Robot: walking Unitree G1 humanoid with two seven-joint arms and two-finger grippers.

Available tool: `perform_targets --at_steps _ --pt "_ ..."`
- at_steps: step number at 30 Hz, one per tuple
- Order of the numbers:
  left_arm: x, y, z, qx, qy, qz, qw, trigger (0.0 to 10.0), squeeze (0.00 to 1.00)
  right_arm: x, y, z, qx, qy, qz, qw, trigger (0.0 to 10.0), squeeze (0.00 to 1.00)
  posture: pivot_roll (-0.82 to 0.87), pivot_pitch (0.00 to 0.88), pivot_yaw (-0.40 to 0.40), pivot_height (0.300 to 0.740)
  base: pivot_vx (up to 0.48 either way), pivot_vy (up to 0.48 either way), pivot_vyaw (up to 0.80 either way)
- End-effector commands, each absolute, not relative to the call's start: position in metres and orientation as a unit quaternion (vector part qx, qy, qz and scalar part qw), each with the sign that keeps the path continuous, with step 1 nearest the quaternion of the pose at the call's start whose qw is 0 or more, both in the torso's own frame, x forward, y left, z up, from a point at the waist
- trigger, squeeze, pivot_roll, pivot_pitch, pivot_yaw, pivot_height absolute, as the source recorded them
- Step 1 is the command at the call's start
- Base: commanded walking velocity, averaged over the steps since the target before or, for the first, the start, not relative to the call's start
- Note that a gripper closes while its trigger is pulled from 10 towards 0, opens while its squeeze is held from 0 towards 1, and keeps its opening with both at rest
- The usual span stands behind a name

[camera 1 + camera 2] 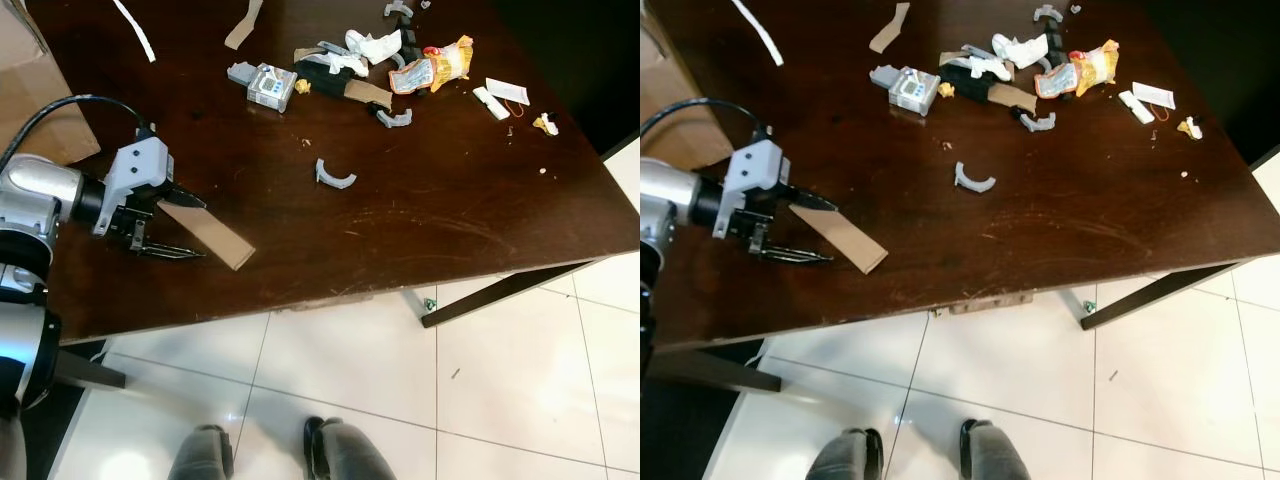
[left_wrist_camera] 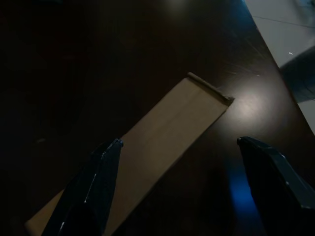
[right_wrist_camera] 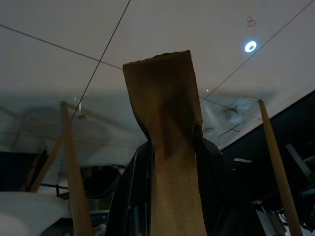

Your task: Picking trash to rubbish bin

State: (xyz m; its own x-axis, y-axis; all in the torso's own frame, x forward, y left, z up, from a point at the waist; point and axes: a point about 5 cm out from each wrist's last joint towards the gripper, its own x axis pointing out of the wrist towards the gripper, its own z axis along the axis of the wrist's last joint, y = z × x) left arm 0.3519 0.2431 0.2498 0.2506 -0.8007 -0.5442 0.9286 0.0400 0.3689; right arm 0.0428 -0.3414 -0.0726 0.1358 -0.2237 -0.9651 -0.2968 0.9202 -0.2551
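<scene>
Straddling card strip [image 1: 207, 232] with left gripper [image 1: 168, 225], jaws spread | right gripper [image 3: 170, 162] pinching another strip | step: grasp | next: close, lift off tabletop [image 1: 420, 200]

Dark wooden table [image 1: 420, 230] stands on glossy white floor tiles [image 1: 500, 400].

A flat brown cardboard strip [image 1: 210, 234] lies near the dark table's front edge; mixed scraps [image 1: 385, 62] clutter its far side.
</scene>
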Motion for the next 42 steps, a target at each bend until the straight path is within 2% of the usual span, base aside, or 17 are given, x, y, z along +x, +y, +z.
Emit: perform_targets --at_steps 1,16,17,18,19,21,25,34,36,40,41,42 --pt "0.352 0.233 0.238 0.331 0.107 -0.625 0.699 10.0 0.0 0.023 -0.345 -0.073 -0.193 0.677 0.021 0.71 10.0 0.0 -0.16 0.384 -0.127 0.74 0.0 0.0 0.0" --pt "0.354 0.223 0.229 0.364 0.125 -0.639 0.666 10.0 0.0 0.017 -0.343 -0.074 -0.187 0.678 0.018 0.711 10.0 0.0 -0.17 0.392 -0.114 0.74 0.0 0.0 0.0" --pt "0.354 0.222 0.226 0.37 0.129 -0.642 0.659 7.9 0.0 0.018 -0.343 -0.074 -0.186 0.677 0.017 0.712 10.0 0.0 -0.17 0.392 -0.114 0.74 0.0 0.0 0.0" --pt "0.354 0.222 0.226 0.37 0.129 -0.642 0.659 7.9 0.0 0.018 -0.343 -0.074 -0.186 0.677 0.017 0.712 10.0 0.0 -0.17 0.392 -0.114 0.74 0.0 0.0 0.0" --pt "0.353 0.221 0.223 0.375 0.134 -0.645 0.652 0.2 0.0 0.019 -0.342 -0.074 -0.185 0.675 0.015 0.714 10.0 0.0 -0.17 0.39 -0.109 0.74 0.0 0.0 0.0" --pt "0.352 0.221 0.22 0.382 0.142 -0.649 0.643 0.0 0.0 0.02 -0.341 -0.074 -0.184 0.674 0.014 0.716 10.0 0.0 -0.17 0.39 -0.109 0.74 0.0 0.0 0.0" --pt "0.35 0.219 0.212 0.387 0.154 -0.657 0.629 0.0 0.0 0.023 -0.338 -0.076 -0.182 0.671 0.014 0.719 10.0 0.0 -0.16 0.385 -0.102 0.74 0.0 0.0 0.0" --pt "0.347 0.218 0.205 0.376 0.147 -0.662 0.632 0.0 0.0 0.034 -0.331 -0.079 -0.176 0.66 0.015 0.73 10.0 0.0 -0.14 0.359 -0.086 0.74 0.0 0.0 0.0" --pt "0.349 0.217 0.208 0.365 0.13 -0.659 0.645 0.0 0.0 0.038 -0.328 -0.08 -0.174 0.655 0.015 0.736 10.0 0.0 -0.14 0.343 -0.082 0.74 0.0 0.0 0.0" --pt "0.356 0.213 0.223 0.344 0.073 -0.629 0.693 0.0 0.0 0.052 -0.321 -0.082 -0.168 0.638 0.019 0.751 10.0 0.0 -0.12 0.322 -0.074 0.74 0.0 0.0 0.0" --pt "0.356 0.213 0.223 0.344 0.073 -0.629 0.693 0.0 0.0 0.052 -0.321 -0.082 -0.168 0.638 0.019 0.751 10.0 0.0 -0.12 0.322 -0.074 0.74 0.0 0.0 0.0" --pt "0.359 0.212 0.23 0.334 0.05 -0.613 0.714 5.9 0.0 0.057 -0.319 -0.083 -0.167 0.633 0.019 0.755 10.0 0.0 -0.12 0.314 -0.07 0.74 0.0 0.0 0.0"
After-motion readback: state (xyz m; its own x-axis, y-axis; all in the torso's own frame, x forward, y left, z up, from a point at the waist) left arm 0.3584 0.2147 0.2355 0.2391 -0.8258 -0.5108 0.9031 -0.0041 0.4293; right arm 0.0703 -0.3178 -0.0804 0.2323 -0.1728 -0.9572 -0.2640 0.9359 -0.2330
